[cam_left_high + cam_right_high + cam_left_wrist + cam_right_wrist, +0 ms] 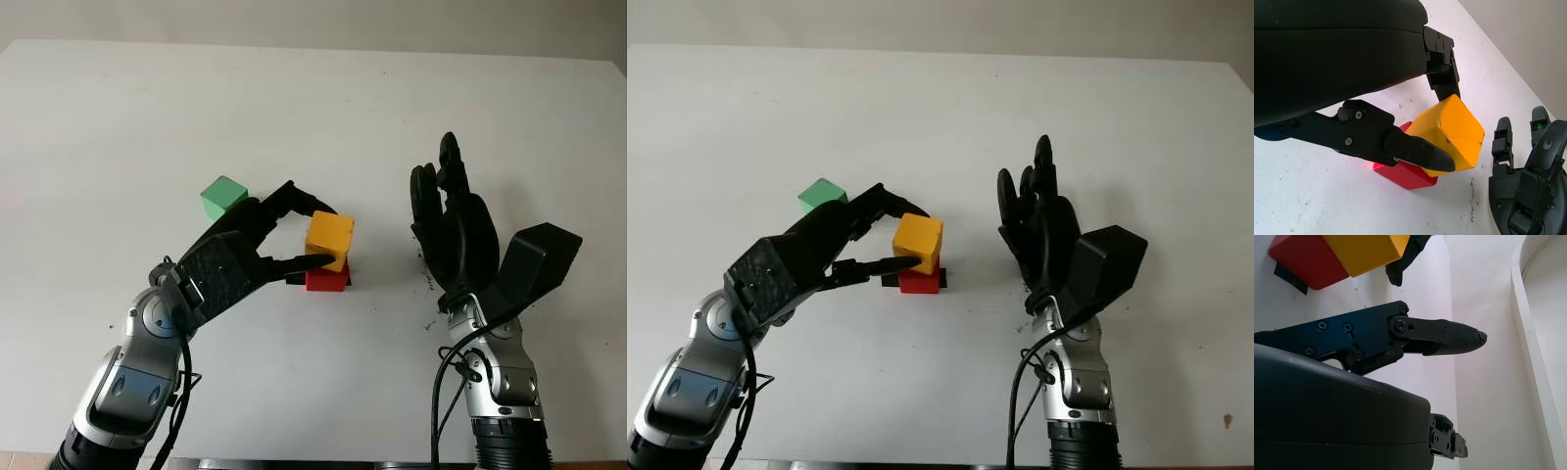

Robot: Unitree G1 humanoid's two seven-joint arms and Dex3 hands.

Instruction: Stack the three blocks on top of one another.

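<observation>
- White table (118, 117) is under everything, with a pale wall behind its far edge.
- On the table, near the middle, the red block (326, 280) lies, and the yellow block (329, 238) sits on top of it, turned a little against the red one.
- My left hand (257, 245) is closed on the yellow block: one finger (1418, 154) presses its near side and another finger (1444, 81) touches its far side.
- Just behind my left hand the green block (222, 197) stands alone on the table, apart from the small stack.
- My right hand (453, 230) is open and holds nothing; it stands upright to the right of the stack, well apart from it.
</observation>
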